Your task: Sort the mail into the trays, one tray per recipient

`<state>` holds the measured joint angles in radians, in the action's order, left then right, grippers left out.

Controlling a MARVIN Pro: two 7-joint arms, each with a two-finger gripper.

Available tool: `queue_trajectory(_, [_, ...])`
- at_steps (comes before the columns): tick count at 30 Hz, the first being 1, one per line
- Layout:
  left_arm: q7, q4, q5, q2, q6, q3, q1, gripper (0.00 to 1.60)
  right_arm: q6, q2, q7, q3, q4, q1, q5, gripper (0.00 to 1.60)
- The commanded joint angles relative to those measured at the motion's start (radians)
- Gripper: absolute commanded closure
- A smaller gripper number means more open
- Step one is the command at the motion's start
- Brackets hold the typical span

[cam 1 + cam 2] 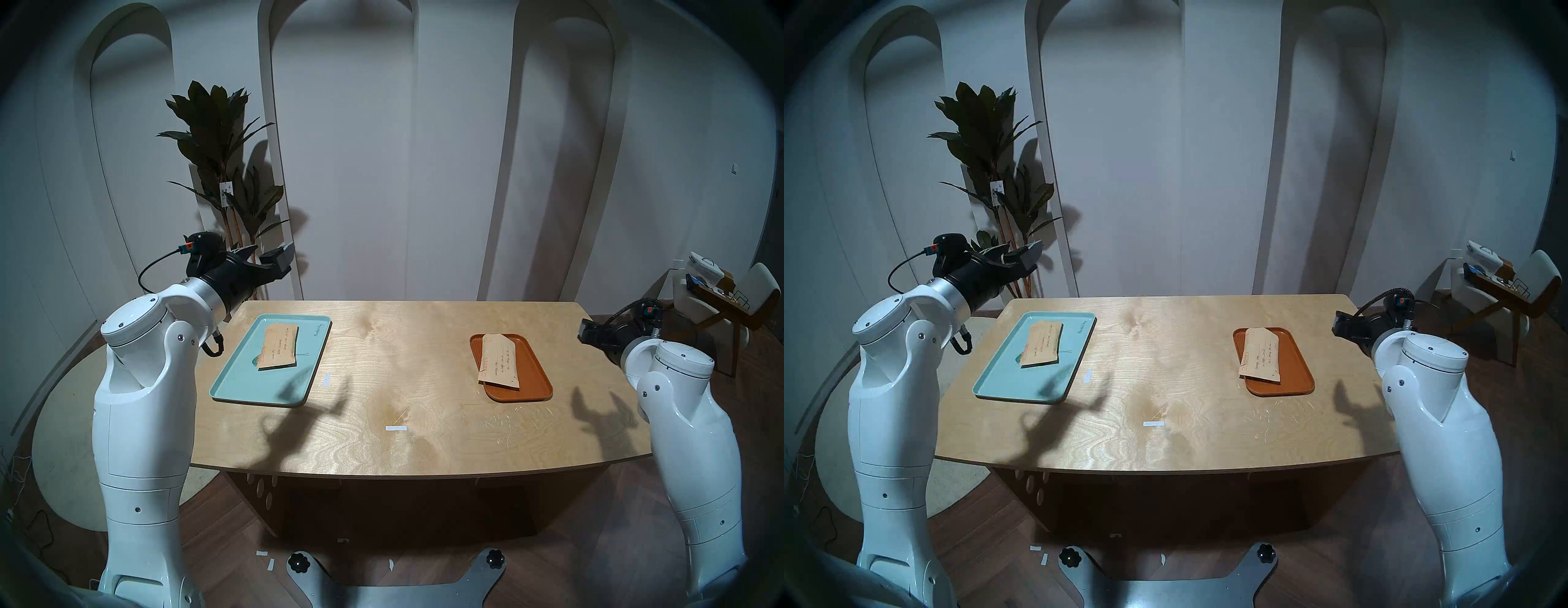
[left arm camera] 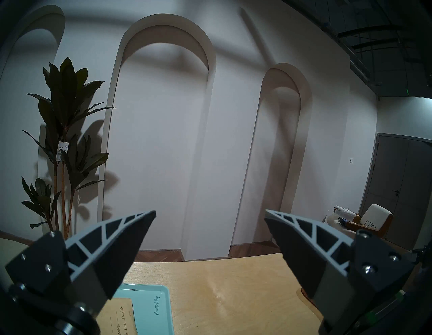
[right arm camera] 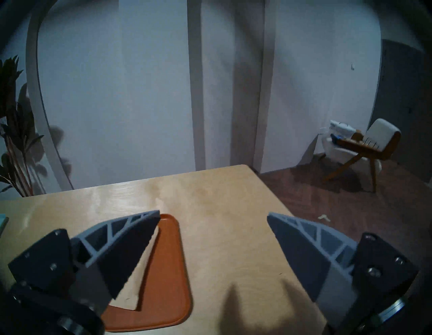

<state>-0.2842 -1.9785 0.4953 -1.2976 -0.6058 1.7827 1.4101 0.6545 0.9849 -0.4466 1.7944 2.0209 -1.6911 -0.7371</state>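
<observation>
One tan envelope [image 1: 280, 346] lies flat in the mint-green tray [image 1: 237, 382] at the table's left. The other tan envelope [image 1: 500, 358] lies in the orange-brown tray [image 1: 534, 373] at the right, its left edge on the tray's left rim. My left gripper [image 1: 271, 254] is open and empty, held high above the table's far-left corner. The left wrist view shows its gripper [image 2: 210, 211] with jaws wide apart above the mint-green tray [image 2: 152, 311] and its envelope [image 2: 117, 320]. My right gripper [image 1: 587, 333] is open and empty off the table's right edge. The right wrist view shows its gripper [image 3: 213, 213] to the right of the orange-brown tray [image 3: 168, 269] and its envelope [image 3: 133, 287].
Two small white tape strips [image 1: 326, 379] [image 1: 395, 428] lie on the wooden table [image 1: 424, 331] between the trays. A tall potted plant [image 1: 216, 170] stands behind the left gripper. A chair [image 1: 721, 297] with clutter stands at the far right.
</observation>
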Motion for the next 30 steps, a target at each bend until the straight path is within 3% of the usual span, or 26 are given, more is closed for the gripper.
queue_trajectory(1, [0.001, -0.018, -0.002, 0.001, 0.01, -0.001, -0.012, 0.0, -0.052, -0.081, 0.04, 0.094, -0.019, -0.034, 0.045, 0.0])
queue_trajectory(7, [0.016, 0.001, -0.022, 0.03, 0.011, 0.019, -0.025, 0.0, -0.092, -0.09, 0.089, 0.139, -0.078, -0.052, 0.054, 0.0])
queue_trajectory(20, [0.033, 0.063, -0.043, 0.094, 0.016, 0.112, -0.088, 0.0, -0.127, -0.1, 0.127, 0.163, -0.115, -0.059, 0.078, 0.0])
queue_trajectory(30, [0.034, 0.119, -0.053, 0.104, 0.035, 0.112, -0.129, 0.0, -0.149, -0.108, 0.143, 0.188, -0.139, -0.058, 0.097, 0.0])
